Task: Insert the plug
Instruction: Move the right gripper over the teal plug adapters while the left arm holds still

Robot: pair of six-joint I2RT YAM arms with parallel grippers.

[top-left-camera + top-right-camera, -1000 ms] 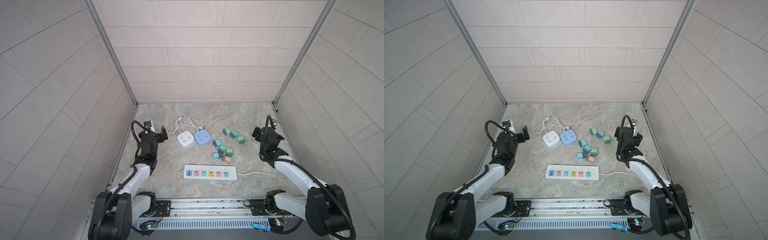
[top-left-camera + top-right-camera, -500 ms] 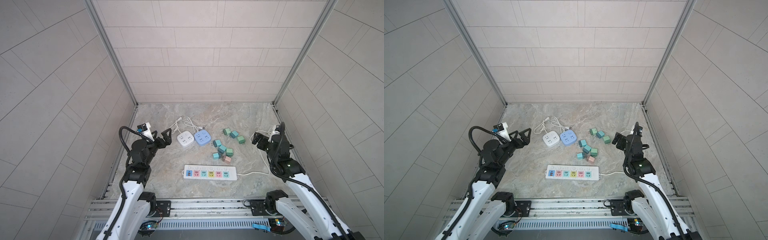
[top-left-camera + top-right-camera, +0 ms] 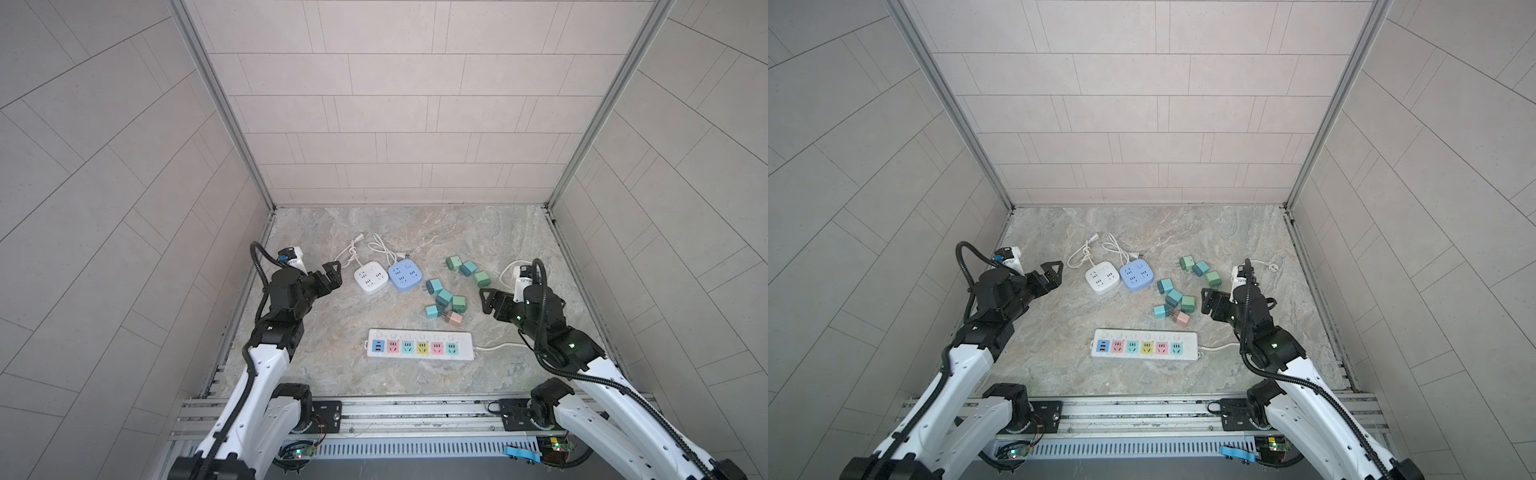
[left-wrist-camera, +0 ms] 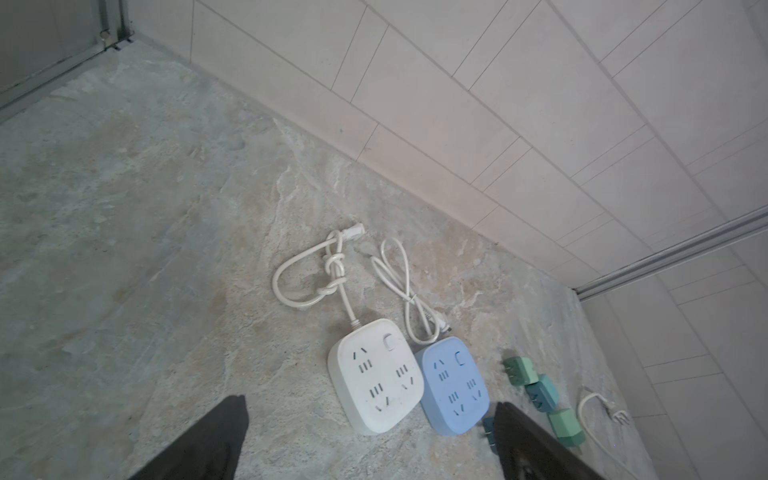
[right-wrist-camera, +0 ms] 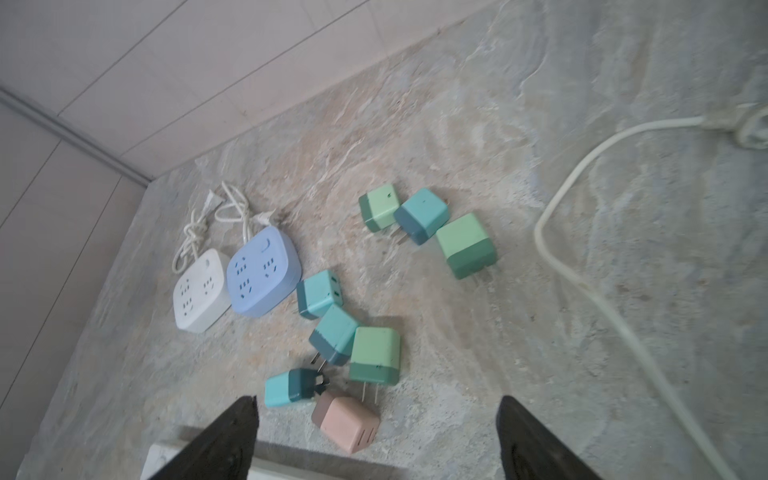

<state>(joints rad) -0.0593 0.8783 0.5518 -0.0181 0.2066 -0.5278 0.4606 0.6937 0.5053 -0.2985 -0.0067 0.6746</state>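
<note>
Power strip (image 3: 419, 345) lies crosswise, sockets up; pink plug (image 5: 345, 422) heading unclear.

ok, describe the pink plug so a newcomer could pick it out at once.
Start at the long white power strip with coloured sockets near the front of the marble table. Just behind it lies a cluster of small cube plugs. The pink plug is the one nearest the strip, the only one not teal or green.
</note>
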